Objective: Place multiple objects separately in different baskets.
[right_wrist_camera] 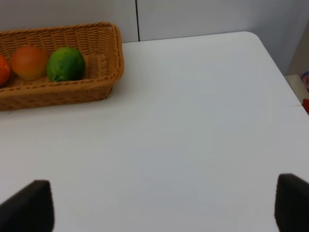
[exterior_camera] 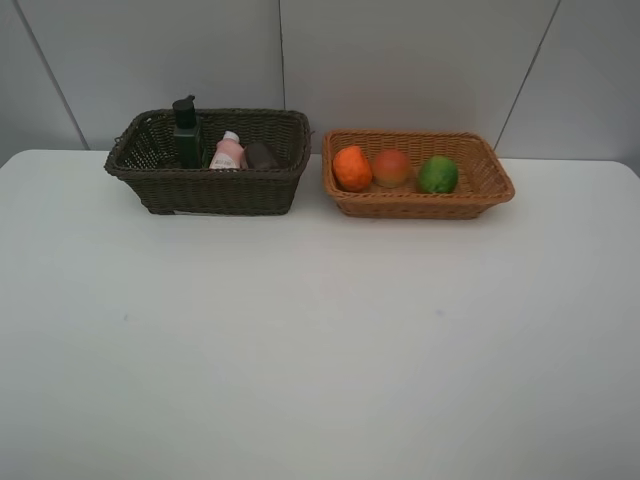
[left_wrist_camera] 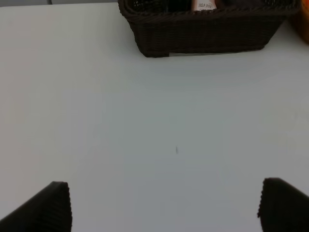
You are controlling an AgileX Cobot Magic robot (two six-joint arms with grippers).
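Take the dark brown basket (exterior_camera: pixel 208 170) as your marker; everything else is placed from it.

Inside it, going left to right: the dark green bottle (exterior_camera: pixel 186 133) stands upright at the left end, its black cap rising above the rim; the pink bottle (exterior_camera: pixel 229 152) sits just beside it toward the middle; the purplish cup (exterior_camera: pixel 261 155) comes next, touching or nearly touching the pink bottle — you can't tell which from the high view. The containers share the deeper basket, which likely suits the tall bottle, since the walls keep it from tipping out.

Just right of the dark basket, close but apart, sits the tan basket (exterior_camera: pixel 485 185). In it, left to right: the orange (exterior_camera: pixel 351 167), the peach (exterior_camera: pixel 391 167), the lime (exterior_camera: pixel 437 174) — a loose row, fruit kept apart from the containers.

By the layout, your sorting looks complete: nothing lies loose on the counter (exterior_camera: pixel 320 340).

Left gripper (left_wrist_camera: pixel 164 205): fingers spread wide, grasping nothing, hovering over bare counter in front of the dark basket. Right gripper (right_wrist_camera: pixel 164 205): fingers likewise released and empty, over bare counter to the right of the dark basket, beyond the tan one.
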